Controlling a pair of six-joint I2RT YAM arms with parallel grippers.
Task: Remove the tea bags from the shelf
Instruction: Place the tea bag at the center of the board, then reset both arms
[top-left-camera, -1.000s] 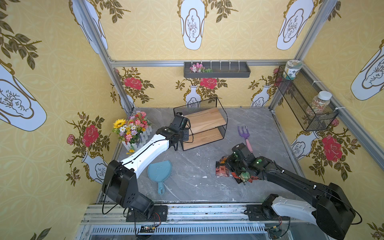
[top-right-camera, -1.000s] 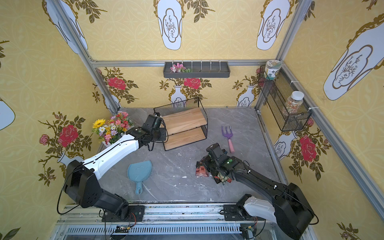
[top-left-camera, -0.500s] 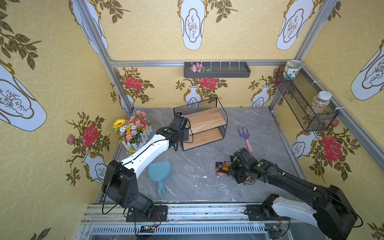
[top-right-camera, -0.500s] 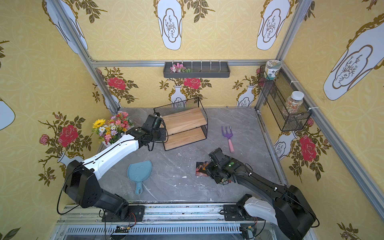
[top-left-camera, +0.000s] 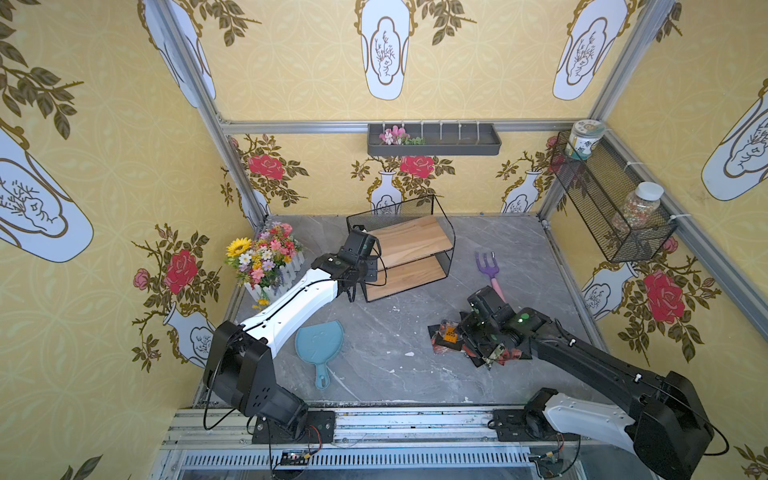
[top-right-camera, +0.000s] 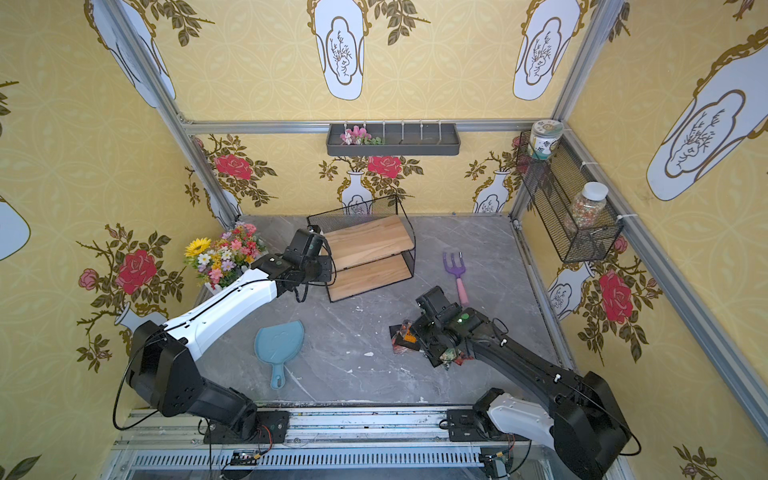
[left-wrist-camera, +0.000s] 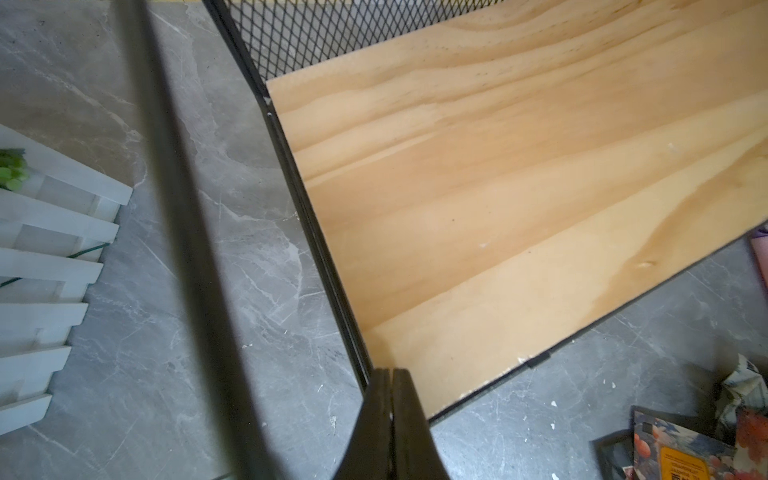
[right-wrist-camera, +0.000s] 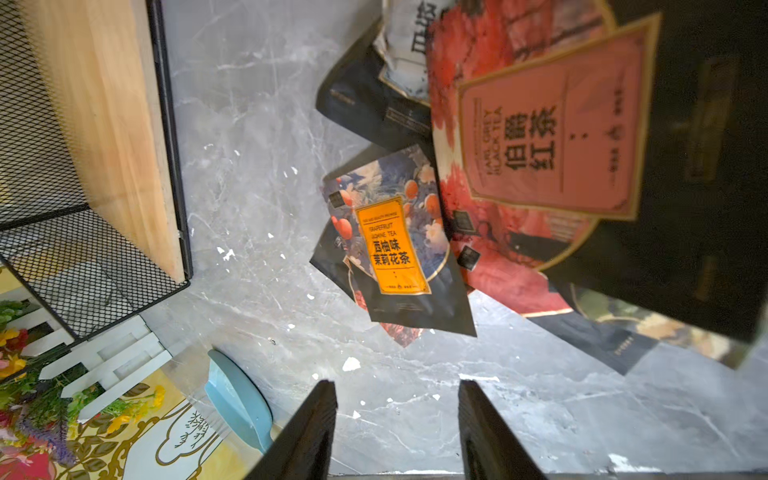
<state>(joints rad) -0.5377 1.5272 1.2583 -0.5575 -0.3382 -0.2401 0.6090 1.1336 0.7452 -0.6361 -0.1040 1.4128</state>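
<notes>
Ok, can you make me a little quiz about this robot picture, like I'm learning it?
1. True or false: some tea bags lie on the shelf.
2. The right gripper is: A) open, B) shut on a tea bag.
3. What colour is the label on the tea bag nearest the shelf?
Key: 1 false. 2 A. 3 orange.

Tea bags (top-left-camera: 448, 335) partly hidden beneath right arm (top-left-camera: 582, 356).
</notes>
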